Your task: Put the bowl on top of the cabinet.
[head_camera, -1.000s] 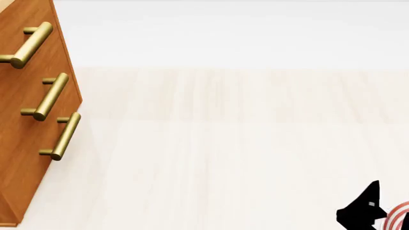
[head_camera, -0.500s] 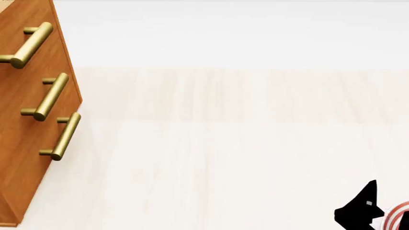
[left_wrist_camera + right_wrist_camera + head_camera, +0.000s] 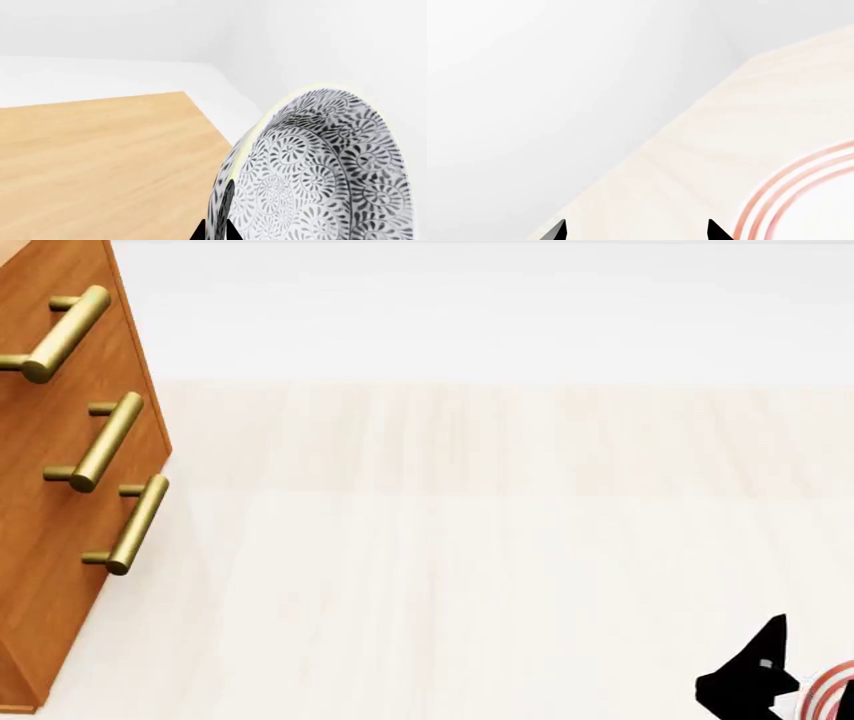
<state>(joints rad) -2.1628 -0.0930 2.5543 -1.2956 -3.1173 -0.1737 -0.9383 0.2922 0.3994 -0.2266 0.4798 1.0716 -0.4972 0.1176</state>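
Observation:
The bowl (image 3: 320,170), white with a dense grey-black floral pattern and a pale rim, fills one side of the left wrist view, tipped up on its edge. My left gripper (image 3: 217,234) is shut on the bowl's rim, one black fingertip on each side of the wall. Under and beside the bowl lies a flat tan wooden surface (image 3: 100,160), apparently the cabinet's top. In the head view the orange-brown cabinet (image 3: 47,540) stands at the left with three brass bar handles (image 3: 110,440); the bowl and left gripper are out of that view. My right gripper (image 3: 637,232) is open over the pale table.
A flat white plate with red rings (image 3: 807,200) lies beside the right gripper and also peeks in as the plate (image 3: 834,690) at the head view's bottom right corner. The pale wooden table (image 3: 467,540) spreads right of the cabinet. White walls stand behind.
The right gripper has crept slightly to the left in the head view. The cabinet has not moved.

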